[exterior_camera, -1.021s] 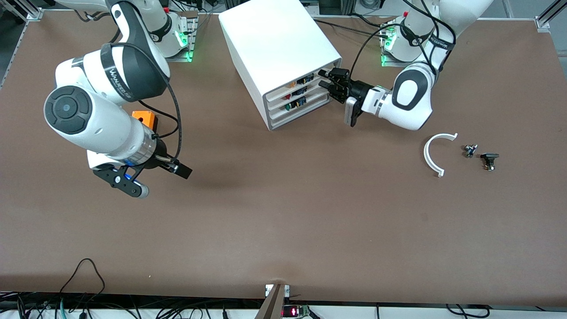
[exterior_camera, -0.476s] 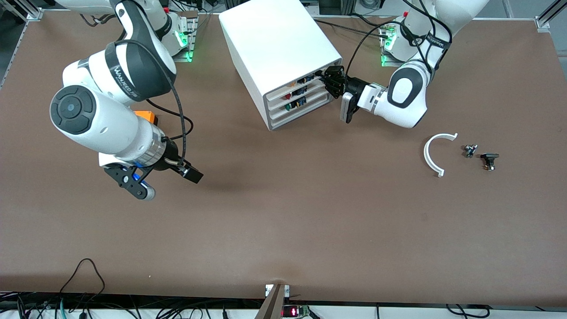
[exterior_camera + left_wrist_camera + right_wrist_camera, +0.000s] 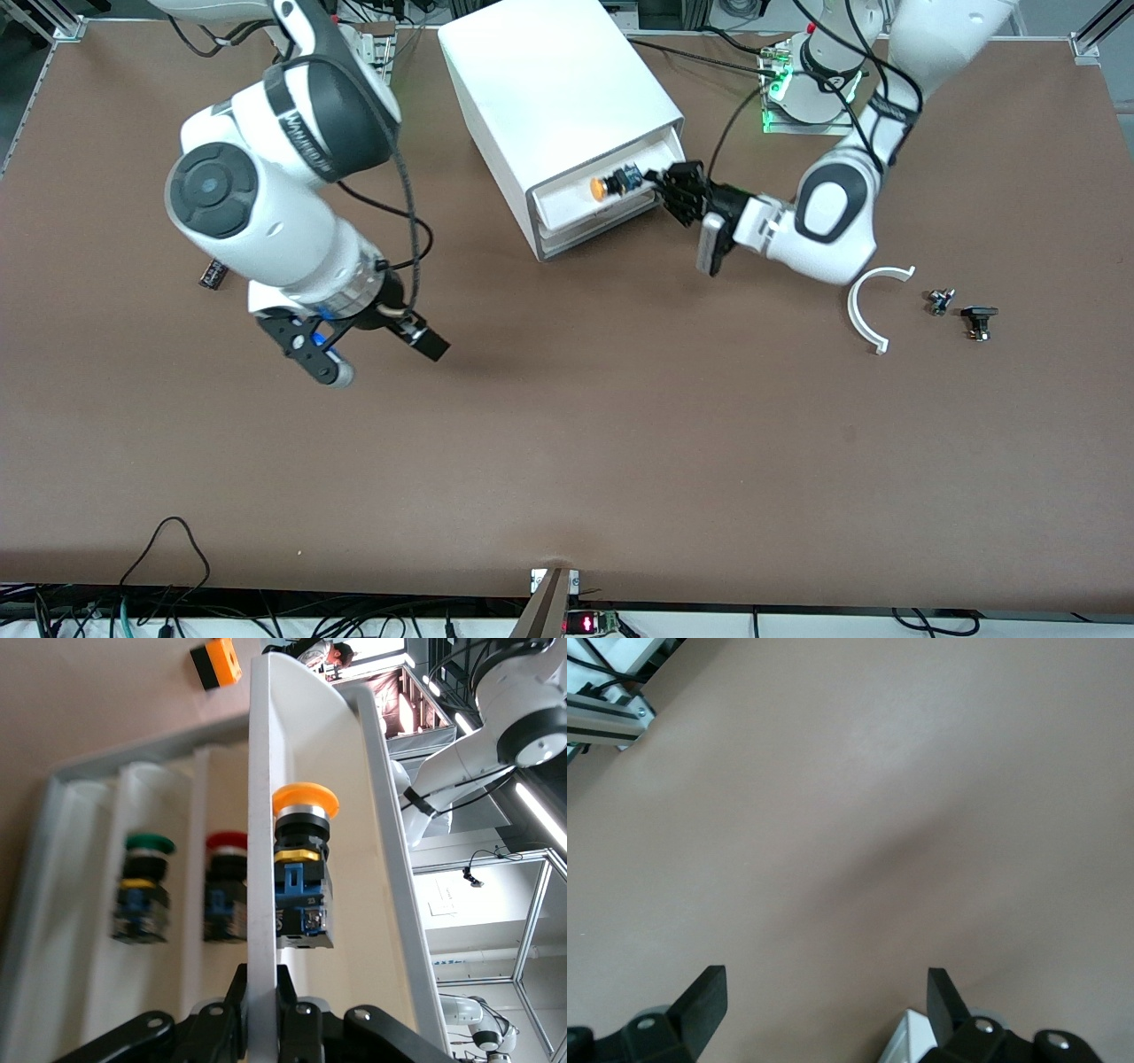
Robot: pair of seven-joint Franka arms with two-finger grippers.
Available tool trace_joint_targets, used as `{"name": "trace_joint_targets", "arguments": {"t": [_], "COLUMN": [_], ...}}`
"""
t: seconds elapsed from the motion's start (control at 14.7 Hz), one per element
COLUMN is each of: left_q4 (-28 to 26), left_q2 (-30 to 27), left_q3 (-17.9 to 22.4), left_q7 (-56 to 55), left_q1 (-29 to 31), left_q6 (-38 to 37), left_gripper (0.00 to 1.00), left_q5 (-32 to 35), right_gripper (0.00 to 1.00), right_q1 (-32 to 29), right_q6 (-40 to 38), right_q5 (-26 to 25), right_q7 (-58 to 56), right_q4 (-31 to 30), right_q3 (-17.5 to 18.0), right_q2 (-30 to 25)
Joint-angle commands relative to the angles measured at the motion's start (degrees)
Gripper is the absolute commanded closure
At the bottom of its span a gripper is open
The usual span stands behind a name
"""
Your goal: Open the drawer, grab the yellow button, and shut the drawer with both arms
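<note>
Drawer [image 3: 580, 197], partly out, front wall pinched by left end effector [image 3: 263, 1014]; button [image 3: 602, 186] inside; right end effector [image 3: 376, 346] spread over bench [image 3: 620, 425]; risk: wall slipping from pinch.

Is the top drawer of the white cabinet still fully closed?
No: the drawer is pulled out of the cabinet, the button exposed, the left gripper clamped on its front edge.
</note>
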Motion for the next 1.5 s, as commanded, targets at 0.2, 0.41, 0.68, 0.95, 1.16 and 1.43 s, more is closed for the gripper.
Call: {"name": "trace_joint_targets", "arguments": {"t": [0.2, 0.41, 0.68, 0.95, 1.16, 1.43], "left_q4": [16.24, 17.66, 17.83, 23.17, 29.24, 37.24], "left_q2": [10.09, 10.09, 9.83, 9.3, 9.3, 8.42], "left_q3": [1.62, 1.62, 1.62, 1.71, 1.62, 1.53], "left_q7": [-2.24, -4.89, -8.3, -19.45, -28.86, -40.46], "left_q1": [3.02, 3.64, 3.99, 5.57, 6.01, 6.63], "left_q6": [0.47, 0.21, -2.06, -7.69, -10.77, -13.15], "left_gripper": [1.0, 1.0, 0.0, 0.0, 0.0, 0.0], "left_q5": [11.98, 13.75, 13.75, 15.94, 21.03, 30.87], "right_gripper": [0.0, 0.0, 0.0, 0.0, 0.0, 0.0], "right_q1": [6.59, 9.57, 13.44, 17.31, 20.74, 24.52], "right_q6": [4.3, 6.23, 11.42, 16.69, 19.42, 21.01], "right_q5": [0.65, 0.65, 0.65, 0.65, 0.47, -0.05], "right_q7": [12.44, 16.39, 22.72, 30.89, 35.21, 38.55], "right_q4": [2.53, 2.88, 2.88, 2.88, 2.88, 2.88], "right_q3": [0.01, 0.01, 0.01, 0.01, -0.17, -0.69], "right_q2": [2.36, 2.8, 2.89, 4.91, 6.93, 9.92]}}
